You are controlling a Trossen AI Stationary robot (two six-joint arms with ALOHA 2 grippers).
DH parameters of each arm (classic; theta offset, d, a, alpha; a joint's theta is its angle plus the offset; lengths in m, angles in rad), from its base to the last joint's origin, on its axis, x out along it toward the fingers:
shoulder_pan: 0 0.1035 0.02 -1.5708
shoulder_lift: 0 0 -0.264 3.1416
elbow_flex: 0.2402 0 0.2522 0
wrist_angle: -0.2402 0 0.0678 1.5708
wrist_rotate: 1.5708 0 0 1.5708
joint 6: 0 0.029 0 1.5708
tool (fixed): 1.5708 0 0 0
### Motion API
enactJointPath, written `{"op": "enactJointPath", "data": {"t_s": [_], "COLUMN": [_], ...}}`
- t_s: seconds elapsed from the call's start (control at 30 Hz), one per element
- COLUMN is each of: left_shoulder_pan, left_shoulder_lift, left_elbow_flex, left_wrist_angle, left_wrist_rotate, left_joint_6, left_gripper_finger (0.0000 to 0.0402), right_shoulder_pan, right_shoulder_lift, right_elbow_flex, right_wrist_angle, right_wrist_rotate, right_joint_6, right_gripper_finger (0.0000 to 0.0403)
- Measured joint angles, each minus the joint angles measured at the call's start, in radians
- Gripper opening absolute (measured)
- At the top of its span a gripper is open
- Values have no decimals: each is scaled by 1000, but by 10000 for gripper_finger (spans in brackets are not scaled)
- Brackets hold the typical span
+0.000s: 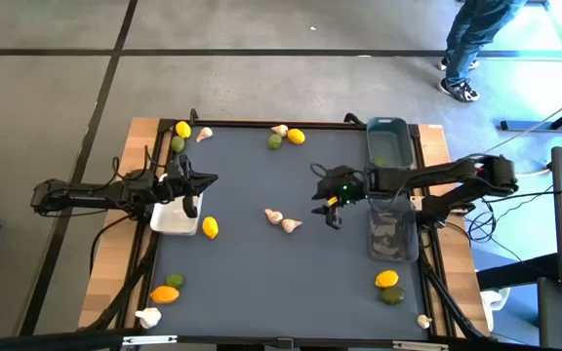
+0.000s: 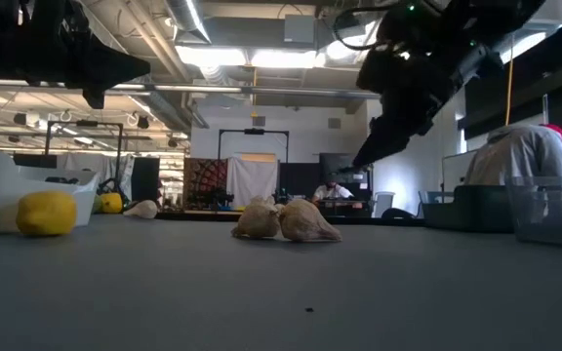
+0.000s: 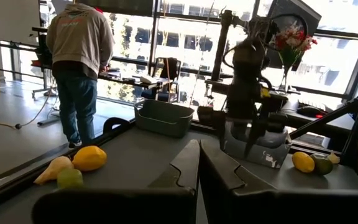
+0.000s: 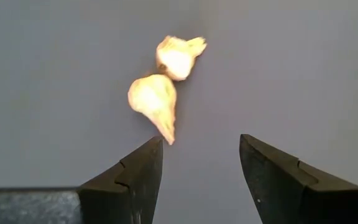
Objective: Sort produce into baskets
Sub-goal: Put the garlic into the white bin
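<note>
Two off-white garlic bulbs (image 1: 282,220) lie side by side on the dark mat in the middle of the table, seen close in the right wrist view (image 4: 154,99). My right gripper (image 1: 322,198) hangs open above the mat just to their right, slanting down toward them, with nothing between its fingers (image 4: 201,140). My left gripper (image 1: 206,181) is shut and empty, held level above the white basket (image 1: 169,222) at the left. A lemon (image 1: 210,227) rests on the mat against that basket. The blue-grey basket (image 1: 388,132) holds a lime (image 1: 380,162), and the dark grey basket (image 1: 391,234) stands nearer, under the right arm.
Lemon, lime and garlic lie in groups at the far left corner (image 1: 182,135), far middle (image 1: 286,136), near left corner (image 1: 165,292) and near right (image 1: 388,286). A lone garlic (image 1: 423,320) sits at the near right edge. A person (image 1: 466,49) stands beyond the far right corner.
</note>
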Motion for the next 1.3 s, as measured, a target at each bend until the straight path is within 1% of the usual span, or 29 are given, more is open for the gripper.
{"op": "enactJointPath", "data": {"t_s": [0.3, 0.67, 0.8, 0.97, 1.07, 1.3], "left_shoulder_pan": [0, 0, 0, 0, 0, 0], "left_shoulder_lift": [0, 0, 0, 0, 0, 0], "left_elbow_flex": [0, 0, 0, 0, 0, 0], "left_wrist_angle": [0, 0, 0, 0, 0, 0], "left_wrist_rotate": [0, 0, 0, 0, 0, 0], "left_joint_6": [0, -3, -12, -15, -15, -22], "left_gripper_finger": [6, 6, 6, 6, 6, 6], "right_shoulder_pan": [45, 92, 89, 88, 88, 88], "right_shoulder_lift": [132, 266, 300, 334, 340, 341], "right_elbow_flex": [0, 0, 0, 0, 0, 0], "right_wrist_angle": [98, 256, 279, 279, 299, 313], "right_wrist_rotate": [0, -4, -5, 42, 45, 52], "right_joint_6": [-7, -127, -151, -156, -156, -173], "right_gripper_finger": [211, 211, 211, 208, 188, 105]}}
